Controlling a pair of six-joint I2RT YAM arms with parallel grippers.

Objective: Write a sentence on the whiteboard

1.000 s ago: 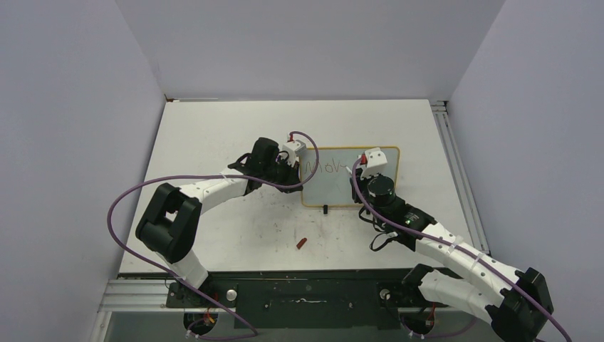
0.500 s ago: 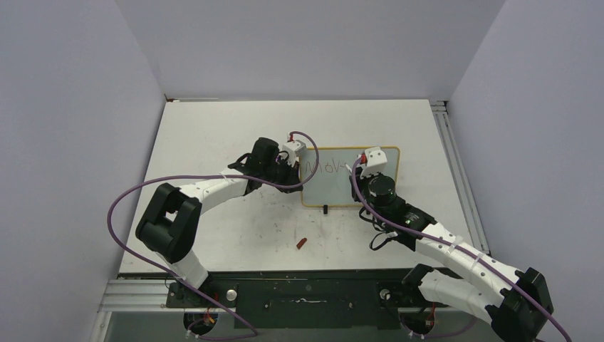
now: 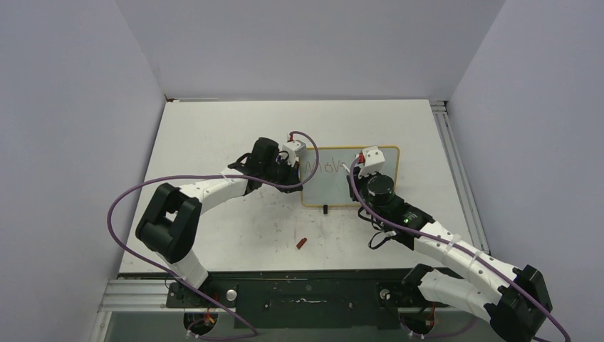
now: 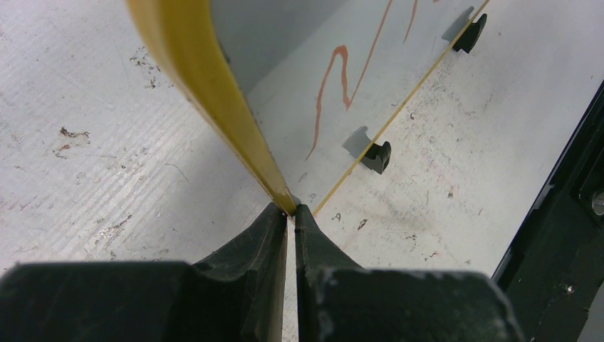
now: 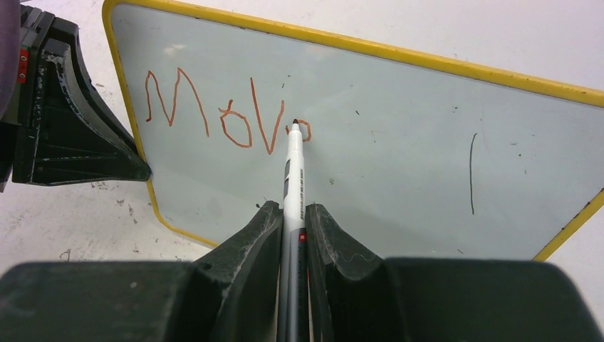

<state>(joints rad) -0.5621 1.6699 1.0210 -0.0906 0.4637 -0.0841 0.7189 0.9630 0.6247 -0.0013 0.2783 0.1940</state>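
The whiteboard [image 3: 335, 187] stands tilted on the table, with a yellow frame and a pale face [image 5: 399, 142]. The sentence [image 5: 206, 114] reads "MoV" in reddish-brown, with a small loop of a fourth letter beside it. My right gripper [image 5: 290, 210] is shut on a white and grey marker [image 5: 293, 178], whose tip touches that loop. My left gripper [image 4: 290, 212] is shut on the board's yellow frame [image 4: 206, 92] at its left edge. From above, the left gripper [image 3: 298, 171] sits at the board's left side and the right gripper [image 3: 356, 169] over its upper middle.
A small red marker cap [image 3: 301, 243] lies on the table in front of the board. Black feet [image 4: 376, 155] stick out from the board's near edge. A thin black vertical line [image 5: 471, 174] marks the board's right part. Walls close in the table on three sides.
My right gripper has shifted slightly left over the board with the marker. The left arm and the board have not moved.
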